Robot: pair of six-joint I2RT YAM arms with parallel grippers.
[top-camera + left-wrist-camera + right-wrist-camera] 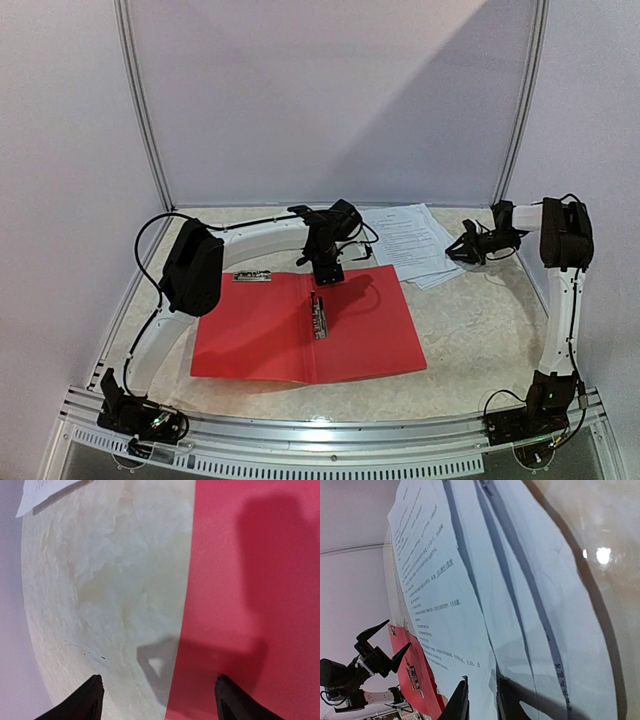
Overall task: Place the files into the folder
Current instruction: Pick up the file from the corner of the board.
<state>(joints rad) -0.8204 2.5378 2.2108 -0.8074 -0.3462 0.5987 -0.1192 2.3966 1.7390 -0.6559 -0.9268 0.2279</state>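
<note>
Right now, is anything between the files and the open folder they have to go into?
Yes. The left gripper hangs open above the folder's far edge, on the side facing the files. Nothing else visible lies between them.

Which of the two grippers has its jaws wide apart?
The left gripper, hanging empty over the edge of the folder; the right gripper is pinched nearly shut on the edge of the files.

A robot lab booth: white wall panels [330,100] enclose a marbled table [480,340].
</note>
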